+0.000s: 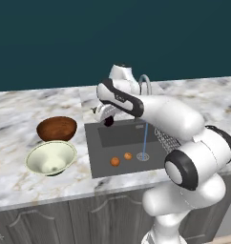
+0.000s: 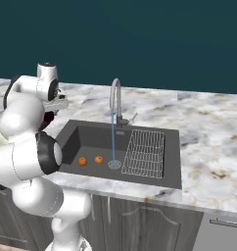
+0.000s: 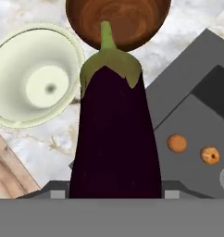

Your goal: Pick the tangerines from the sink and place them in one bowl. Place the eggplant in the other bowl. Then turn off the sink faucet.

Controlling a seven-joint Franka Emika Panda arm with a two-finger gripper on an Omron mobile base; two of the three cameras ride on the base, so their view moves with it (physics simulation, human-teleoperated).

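While gripping eggplant [image 3: 115, 134], arm folded over sink [image 1: 100, 152]

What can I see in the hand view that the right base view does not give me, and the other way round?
Hand view alone: the eggplant close up in the shut tool, its green stem toward the reddish-brown bowl, and the pale bowl beside that one.

Right base view alone: the faucet with water running to the drain, and the wire rack in the sink.

Both: the two tangerines lying on the sink floor, and the marble counter.
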